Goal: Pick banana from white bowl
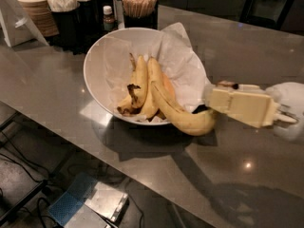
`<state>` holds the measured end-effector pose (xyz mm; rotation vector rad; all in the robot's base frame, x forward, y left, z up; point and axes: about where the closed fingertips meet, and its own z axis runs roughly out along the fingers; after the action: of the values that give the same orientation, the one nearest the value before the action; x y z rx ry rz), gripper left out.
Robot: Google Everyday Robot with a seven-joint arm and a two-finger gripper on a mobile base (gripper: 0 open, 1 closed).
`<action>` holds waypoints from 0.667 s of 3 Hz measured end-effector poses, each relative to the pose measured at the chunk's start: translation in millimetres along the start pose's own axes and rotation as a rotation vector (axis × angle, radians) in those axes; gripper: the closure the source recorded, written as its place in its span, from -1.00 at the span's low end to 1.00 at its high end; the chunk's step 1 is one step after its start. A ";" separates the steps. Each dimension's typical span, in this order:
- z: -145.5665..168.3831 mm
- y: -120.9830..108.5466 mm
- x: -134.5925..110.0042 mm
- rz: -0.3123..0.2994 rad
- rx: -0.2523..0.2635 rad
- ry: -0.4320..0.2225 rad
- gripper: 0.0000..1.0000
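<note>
The white bowl, lined with crinkled white paper, sits on the grey counter. The long pale-yellow banana hangs over the bowl's right front rim. Its far end is in the air above the other bananas and its dark stem end is at my gripper. My gripper, a cream block on a white arm, reaches in from the right and is shut on that end, just outside the rim. Two shorter bananas with blackened tips and an orange-tinged one lie in the bowl.
Behind the bowl stand dark holders with wooden stir sticks, a small bottle and a stack of brown paper items. The counter's front edge runs diagonally below the bowl. A blue-grey object lies on the floor.
</note>
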<state>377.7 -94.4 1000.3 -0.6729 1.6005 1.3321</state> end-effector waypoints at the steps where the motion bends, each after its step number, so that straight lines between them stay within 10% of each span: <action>1: -67.5 21.5 -26.6 -0.149 0.095 -0.064 1.00; 2: -97.1 61.5 -56.7 -0.306 0.126 -0.090 1.00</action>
<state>320.5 -178.7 1078.0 -0.7368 1.4305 1.0153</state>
